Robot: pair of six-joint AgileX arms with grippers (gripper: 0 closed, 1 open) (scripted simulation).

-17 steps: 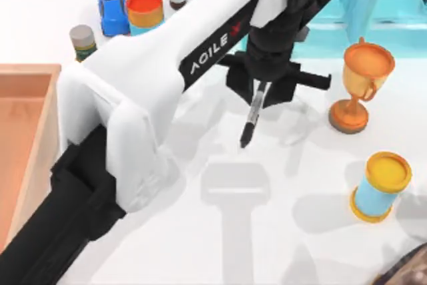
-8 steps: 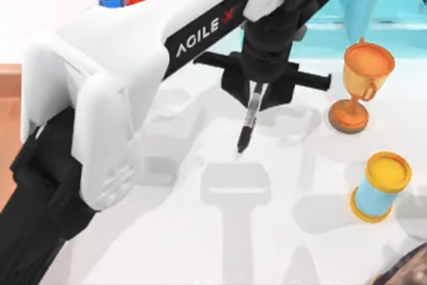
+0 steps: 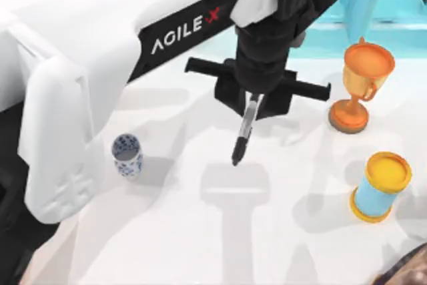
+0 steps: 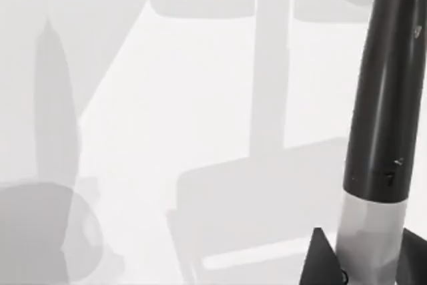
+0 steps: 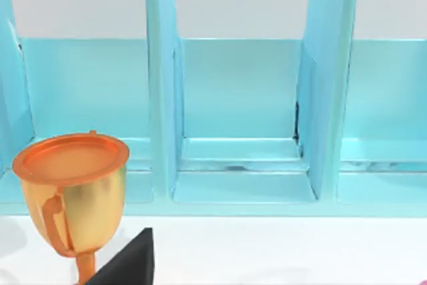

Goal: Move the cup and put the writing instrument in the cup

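A white table seen from above. The left arm reaches across from the left side, its gripper hanging over the middle of the table, closed on the upper part of a slim black marker. The marker hangs nearly upright, tip down and tilted a little toward the left, clear of the table. In the left wrist view the marker runs up beside a dark gripper finger, its grey band at the grip.

The small white cup with blue flowers stands upright on the left half of the table, mouth open, well apart from the marker and close beside the arm's big white body.

An orange trophy stands at the right, with a yellow-and-blue canister nearer the front edge. A light blue shelf rack lines the back. The right arm is parked at the lower right corner; whether its fingers are open cannot be told.

Judged risks: the marker sits far from the cup, so the carry is long. The cup is narrow and light; a tilted marker could strike its rim and tip it. The arm's bulk passing close could also knock the cup over
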